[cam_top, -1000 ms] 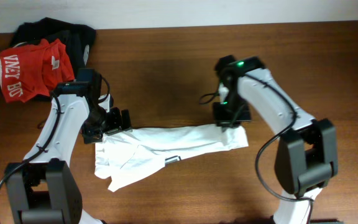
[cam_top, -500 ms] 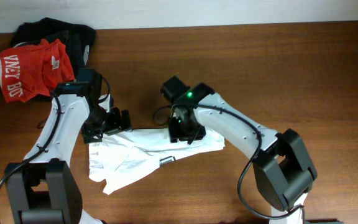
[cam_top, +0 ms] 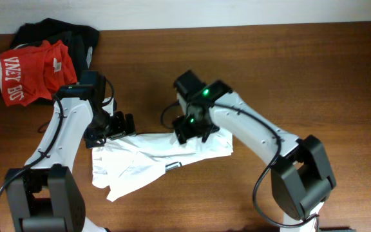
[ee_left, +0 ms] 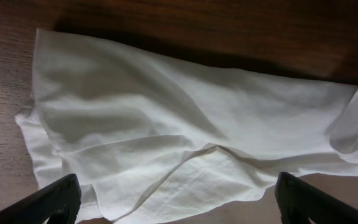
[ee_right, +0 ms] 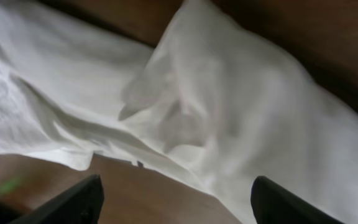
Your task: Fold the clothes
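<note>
Moved inward: right gripper (cam_top: 190, 132), spread, above T-shirt (cam_top: 140, 158) middle; we list left gripper (cam_top: 120, 125), spread, nearer its left end.

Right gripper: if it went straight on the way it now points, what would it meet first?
The white T-shirt: in the right wrist view the right gripper points down at a raised fold of its fabric, fingers spread, nothing in between. How close it is cannot be told.

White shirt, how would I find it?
On the brown table, look between the left arm and right arm. The white shirt lies there, wrinkly and spread out. It's the only white one; the red shirt and black garment are piled in the far left corner.
</note>
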`<state>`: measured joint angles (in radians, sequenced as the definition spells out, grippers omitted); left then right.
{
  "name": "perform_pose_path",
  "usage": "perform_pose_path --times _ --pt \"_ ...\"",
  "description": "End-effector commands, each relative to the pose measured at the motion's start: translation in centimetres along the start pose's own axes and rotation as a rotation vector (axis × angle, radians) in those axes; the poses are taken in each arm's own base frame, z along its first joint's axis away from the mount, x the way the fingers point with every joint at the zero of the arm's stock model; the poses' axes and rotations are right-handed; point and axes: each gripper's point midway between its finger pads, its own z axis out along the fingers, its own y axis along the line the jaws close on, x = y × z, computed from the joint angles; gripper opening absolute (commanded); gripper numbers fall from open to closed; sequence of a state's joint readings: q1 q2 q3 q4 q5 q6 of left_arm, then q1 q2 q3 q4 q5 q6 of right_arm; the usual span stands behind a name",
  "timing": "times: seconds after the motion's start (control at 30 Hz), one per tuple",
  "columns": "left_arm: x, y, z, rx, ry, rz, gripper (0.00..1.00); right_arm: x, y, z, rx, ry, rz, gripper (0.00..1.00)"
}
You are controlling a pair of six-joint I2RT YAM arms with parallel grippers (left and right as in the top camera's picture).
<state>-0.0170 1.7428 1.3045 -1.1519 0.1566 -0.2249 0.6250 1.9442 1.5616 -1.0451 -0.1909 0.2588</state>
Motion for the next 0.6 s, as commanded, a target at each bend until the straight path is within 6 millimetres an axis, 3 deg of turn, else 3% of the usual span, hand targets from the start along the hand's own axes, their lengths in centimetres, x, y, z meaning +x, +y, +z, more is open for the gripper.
perform_pose_path --times 0.0,0.13,0.2,0.3,0.57 --pt "-0.1 -0.1 -0.2 -0.005 -0.009 0.008 0.99 1.5 0.1 1.9 0.105 0.012 -0.082 0.78" --pt "-0.1 -0.1 -0.2 -0.005 -0.009 0.008 0.99 2.3 -0.7 4.6 0.158 0.002 -0.042 0.74" --pt "-0.1 -0.1 -0.2 -0.005 -0.009 0.008 0.99 2.1 -0.7 4.9 0.152 -0.013 -0.044 0.71" --pt "-0.1 -0.1 -0.2 -0.005 -0.009 0.008 0.99 1.6 -0.5 4.9 0.145 -0.032 -0.046 0.52" --pt "-0.1 -0.1 -0.2 -0.005 -0.009 0.008 0.99 2.1 -0.8 6.7 0.157 0.008 -0.034 0.5"
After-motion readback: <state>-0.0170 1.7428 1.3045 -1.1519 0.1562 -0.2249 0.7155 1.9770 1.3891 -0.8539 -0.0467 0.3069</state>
